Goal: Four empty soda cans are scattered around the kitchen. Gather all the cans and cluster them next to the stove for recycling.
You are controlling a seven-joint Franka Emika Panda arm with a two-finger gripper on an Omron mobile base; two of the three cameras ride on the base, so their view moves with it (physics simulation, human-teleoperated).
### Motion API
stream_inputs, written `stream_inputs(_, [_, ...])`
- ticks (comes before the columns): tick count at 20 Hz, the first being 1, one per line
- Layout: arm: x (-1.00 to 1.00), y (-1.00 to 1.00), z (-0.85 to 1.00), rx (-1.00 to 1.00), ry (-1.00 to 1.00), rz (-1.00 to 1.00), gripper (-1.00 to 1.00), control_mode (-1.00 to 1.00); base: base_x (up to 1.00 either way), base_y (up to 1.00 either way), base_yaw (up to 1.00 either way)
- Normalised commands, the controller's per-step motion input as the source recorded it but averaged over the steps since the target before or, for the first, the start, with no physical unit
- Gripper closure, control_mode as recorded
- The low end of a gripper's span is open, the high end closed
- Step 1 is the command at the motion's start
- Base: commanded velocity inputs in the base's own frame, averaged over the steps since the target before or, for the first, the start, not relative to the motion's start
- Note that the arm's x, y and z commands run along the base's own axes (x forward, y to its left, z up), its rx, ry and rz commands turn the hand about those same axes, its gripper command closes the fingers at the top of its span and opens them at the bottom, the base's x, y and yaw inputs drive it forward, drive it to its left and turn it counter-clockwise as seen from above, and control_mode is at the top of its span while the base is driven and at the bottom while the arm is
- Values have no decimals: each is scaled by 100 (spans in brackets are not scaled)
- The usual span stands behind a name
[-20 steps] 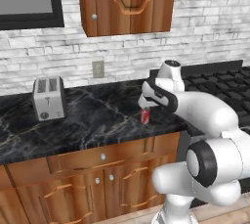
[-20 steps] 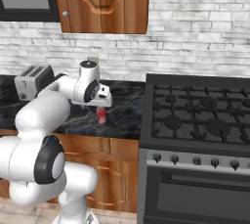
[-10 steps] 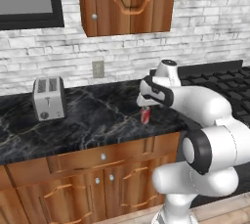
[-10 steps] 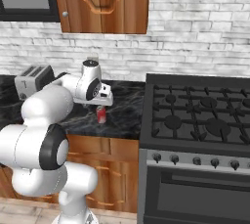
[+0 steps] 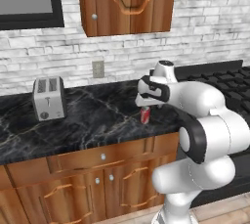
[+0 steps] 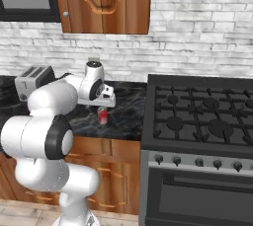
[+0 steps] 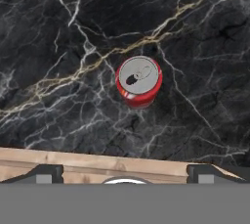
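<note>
From the left base view, a red soda can [image 5: 145, 115] stands upright on the black counter [image 5: 88, 120], right under the gripper [image 5: 146, 104]. From the right, the stove [image 6: 202, 116] sits near it. The hand view looks down on its top; the jaws are wide apart, holding nothing.

Folded white arm [image 5: 205, 120], rising from lower right of left base view, elbow bent back toward frame centre. Wrist turned downward, hand pointing straight down. Gripper [image 7: 125, 174] with jaws spread wide, nothing between them; fingertips [image 7: 46, 173] at lower left and lower right of hand view.
</note>
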Motion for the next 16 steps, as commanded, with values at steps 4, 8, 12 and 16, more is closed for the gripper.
stream_inputs(4, [7, 1, -7, 0, 0, 0, -100, -100, 0, 0, 0])
stream_inputs(8, [6, 2, -8, 0, 0, 0, -100, -100, 0, 0, 0])
stream_inputs(12, [1, 1, -7, 0, 0, 0, -100, -100, 0, 0, 0])
stream_inputs(16, [11, 6, -11, -1, 0, 0, -100, -100, 0, 0, 0])
